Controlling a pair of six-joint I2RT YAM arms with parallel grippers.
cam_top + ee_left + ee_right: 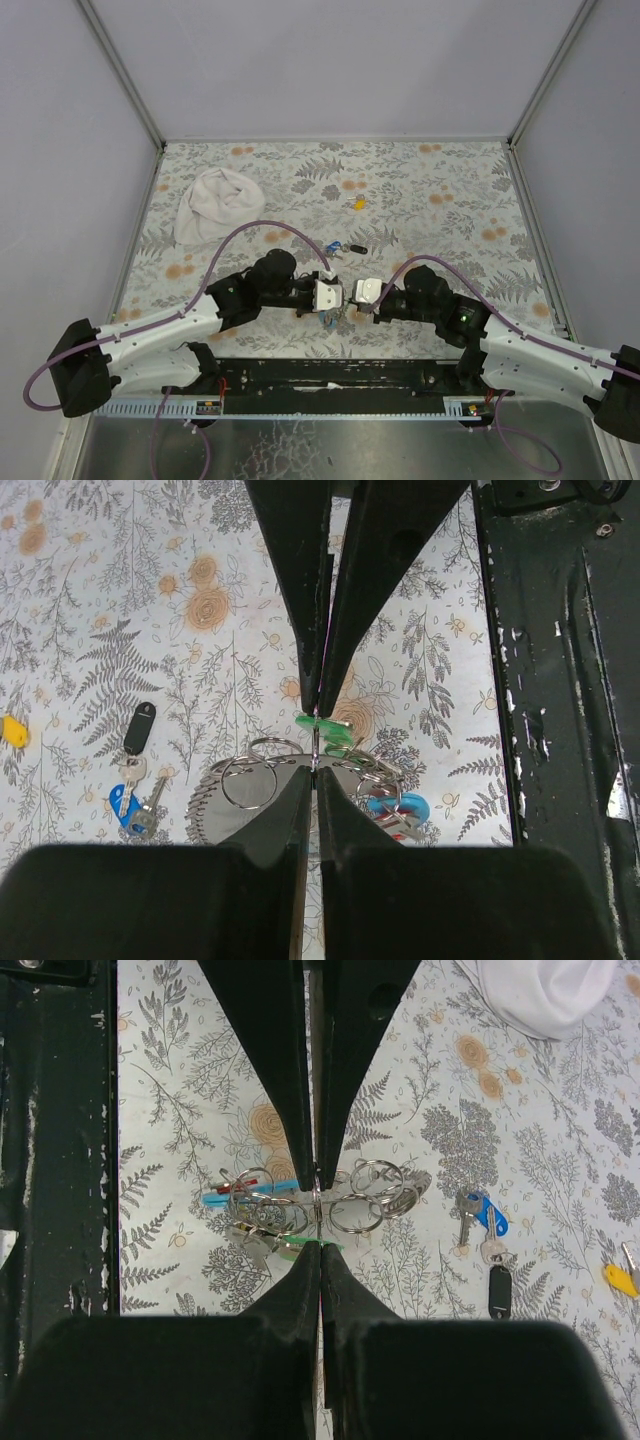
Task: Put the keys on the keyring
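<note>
The left gripper (313, 772) and the right gripper (320, 1248) are both fully closed, tips meeting over the keyring (352, 1195) near the front edge of the table (450, 200) (a pinch on a ring cannot be confirmed). The keys (485, 1215) beside it are probably light, rigid and slippery, so each is best grasped by its plastic head.

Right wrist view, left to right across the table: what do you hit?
In order: black rail → keyring's light-blue piece → metal rings → blue key → yellow key. Left out because they overlap: green key, black key, cloth.
</note>
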